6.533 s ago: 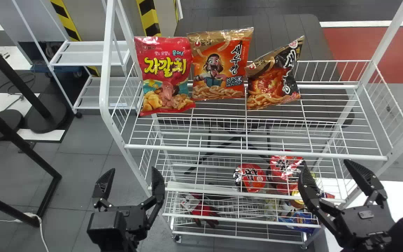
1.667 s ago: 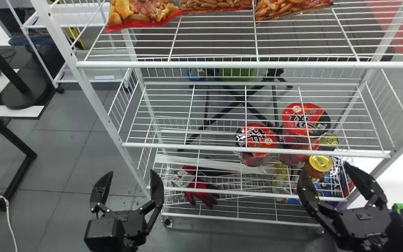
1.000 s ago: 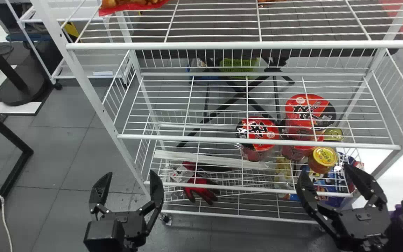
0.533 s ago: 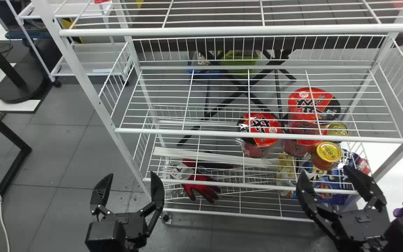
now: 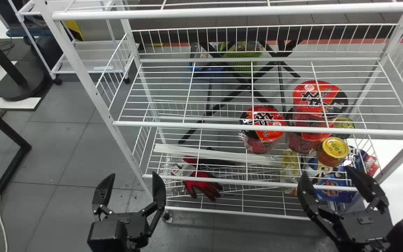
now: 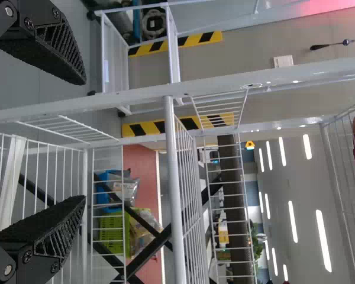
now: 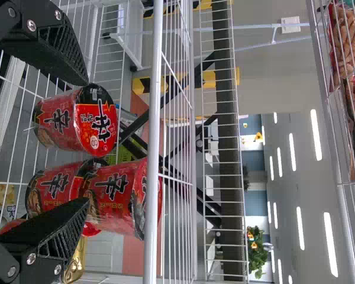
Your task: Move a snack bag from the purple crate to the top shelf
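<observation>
Both my left gripper (image 5: 133, 174) and right gripper (image 5: 325, 170), fingers apart, before rack (image 5: 187, 125); snack bags (image 7: 348, 44) atop it likely light, slippery: pinch sealed edge.

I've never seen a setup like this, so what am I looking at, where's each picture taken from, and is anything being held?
This is a two-armed robot facing a white wire rack. The head view looks forward and down from its head. The wrist views come from cameras on its arms, turned sideways. In the head view, the left arm's flat black fingers are at left, the right arm's fingers at right, both pairs open, holding nothing. Shiny snack bags sit on the top shelf; red and black lidded cups stand on a lower shelf.
</observation>
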You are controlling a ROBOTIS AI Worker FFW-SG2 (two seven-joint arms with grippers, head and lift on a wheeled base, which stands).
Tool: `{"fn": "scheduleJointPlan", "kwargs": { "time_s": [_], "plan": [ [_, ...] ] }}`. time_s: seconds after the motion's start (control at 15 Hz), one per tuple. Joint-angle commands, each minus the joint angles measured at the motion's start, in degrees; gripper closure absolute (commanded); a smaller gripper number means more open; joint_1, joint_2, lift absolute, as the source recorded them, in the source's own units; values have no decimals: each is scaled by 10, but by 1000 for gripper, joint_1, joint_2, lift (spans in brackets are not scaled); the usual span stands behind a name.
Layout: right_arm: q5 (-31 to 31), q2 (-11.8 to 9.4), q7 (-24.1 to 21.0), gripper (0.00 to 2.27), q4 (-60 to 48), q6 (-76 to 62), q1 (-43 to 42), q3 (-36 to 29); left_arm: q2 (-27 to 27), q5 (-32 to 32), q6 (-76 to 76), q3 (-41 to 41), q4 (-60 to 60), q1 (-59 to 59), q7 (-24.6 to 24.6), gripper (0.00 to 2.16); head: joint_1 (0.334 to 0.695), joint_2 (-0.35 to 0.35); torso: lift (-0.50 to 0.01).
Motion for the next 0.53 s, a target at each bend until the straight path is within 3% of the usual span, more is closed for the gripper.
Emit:
{"fn": "scheduleJointPlan", "kwargs": {
  "time_s": [0.0,0.47],
  "plan": [
    [0,0,0,124,2,-1,-1,0,0,0,0,0,1,0,0,130,695,118,-398],
    [0,-1,0,127,4,-11,-1,0,-1,0,0,0,1,0,1,130,695,118,-426]
  ]
}}
